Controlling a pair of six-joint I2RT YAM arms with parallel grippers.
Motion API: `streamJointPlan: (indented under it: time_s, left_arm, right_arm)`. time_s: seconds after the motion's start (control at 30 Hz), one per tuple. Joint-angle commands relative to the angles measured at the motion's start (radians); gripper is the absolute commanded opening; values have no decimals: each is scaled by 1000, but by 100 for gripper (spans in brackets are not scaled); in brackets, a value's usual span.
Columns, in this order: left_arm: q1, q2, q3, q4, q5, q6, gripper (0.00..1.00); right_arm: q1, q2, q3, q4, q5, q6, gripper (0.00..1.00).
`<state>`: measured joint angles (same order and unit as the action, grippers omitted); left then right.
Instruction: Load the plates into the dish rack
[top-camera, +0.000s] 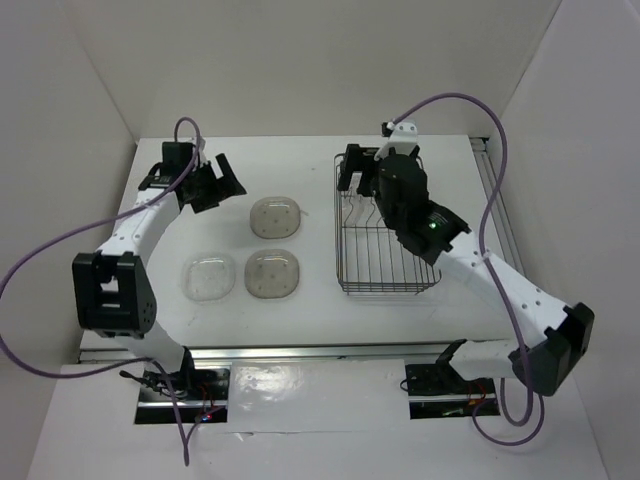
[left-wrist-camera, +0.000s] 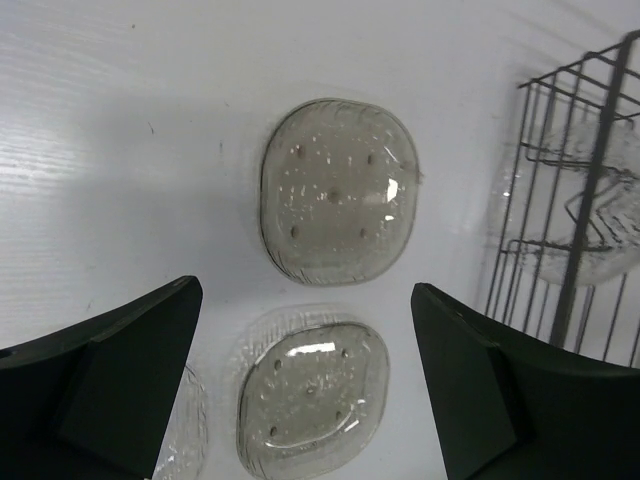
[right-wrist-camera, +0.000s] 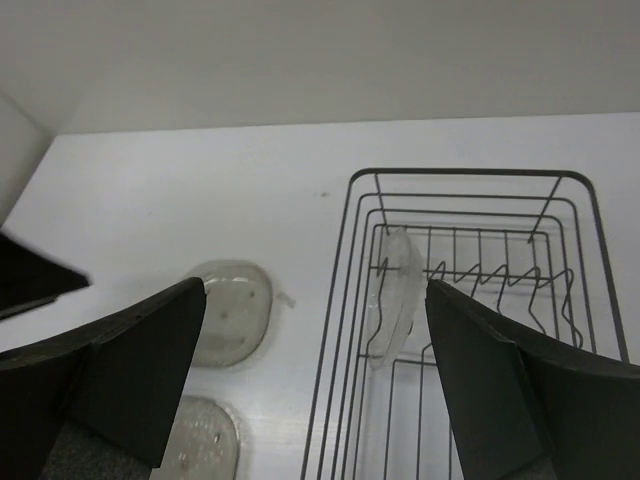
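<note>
Left tool and right tool both gape wide, empty, touching nothing.

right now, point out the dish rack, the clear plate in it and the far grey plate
dish rack (top-camera: 378, 262), top view, bare wire floor
clear plate (right-wrist-camera: 394, 296), right wrist view, its middle
far grey plate (top-camera: 276, 216), top view, its centre

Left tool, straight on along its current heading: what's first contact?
Probably the far smoky plate, centred ahead of the open left tool; possibly the table just short of it. Depth unclear.
</note>
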<state>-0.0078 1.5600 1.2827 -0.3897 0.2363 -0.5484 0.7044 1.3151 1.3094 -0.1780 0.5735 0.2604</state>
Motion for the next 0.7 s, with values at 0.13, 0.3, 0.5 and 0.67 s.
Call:
streamJointPlan:
  time_s: [0.13,0.3,0.5,0.67]
  left_arm:
    - [-4,170,100,41,-9,59,95]
    - [-47,270,110,41,-9,59,95]
    - [-144,337,176,16,-164,64,94]
    - [-144,350,176,15,-201,34,92]
  right_arm:
    - [-6,-143,-117,29,-271,-69,99]
    - [-6,-194,-174,40,-281,-81,99]
    - [-6,-226,-203,52,-281,-58,99]
    - [-6,-246,-203,25,-290,-58,99]
